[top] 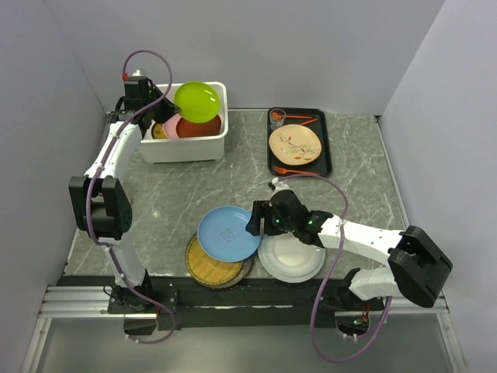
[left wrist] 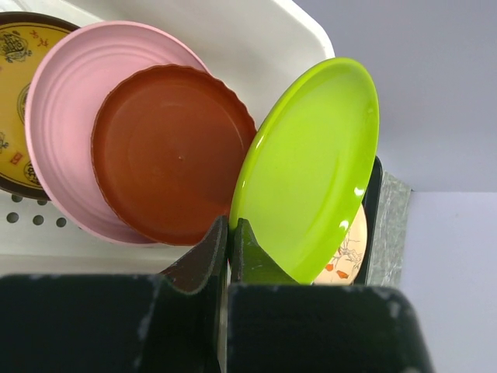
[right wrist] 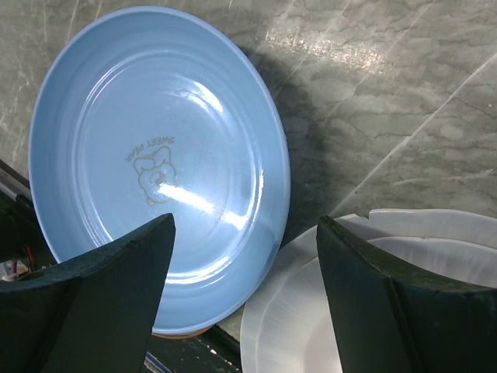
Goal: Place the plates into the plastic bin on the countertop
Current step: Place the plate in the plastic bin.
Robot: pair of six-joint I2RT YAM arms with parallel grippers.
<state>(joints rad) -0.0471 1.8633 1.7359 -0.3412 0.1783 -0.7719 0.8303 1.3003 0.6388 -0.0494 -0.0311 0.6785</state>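
We see the left gripper (top: 165, 106) up at 11 o'clock on the countertop (top: 194, 186). Its two fingers (left wrist: 198, 268) are squeezed tight on the rim of the lime green plate (top: 196, 101). In the left wrist view they pinch the plate's edge at about 7 o'clock, and the plate stands up on its side, tipped a bit. From above, the lime green plate hangs over the back of the plastic bin (top: 186, 148), near the bin's 12 o'clock rim. Three plates are in the bin. They are the pink plate (left wrist: 62, 155), the red-brown plate (left wrist: 171, 155) lying on top of it, and the gold-patterned brown plate (left wrist: 14, 78) peeking out behind the pink one at 9 o'clock. The right gripper (top: 254, 221) is down near 6 o'clock on the countertop, and its fingers (right wrist: 116, 272) are wide apart. Between them we see the 3 o'clock edge of the blue plate (top: 227, 233), but we cannot tell if a finger touches it. The blue plate sits on a yellow woven plate (top: 206, 270), which sticks out at its 7 o'clock. A stack of white plates (top: 293, 260) rests just beside the blue plate at 4 o'clock. At 1 o'clock on the countertop is a black tray (top: 325, 140) with a peach flower plate (top: 294, 144) and orange cutlery (top: 281, 169) on it.
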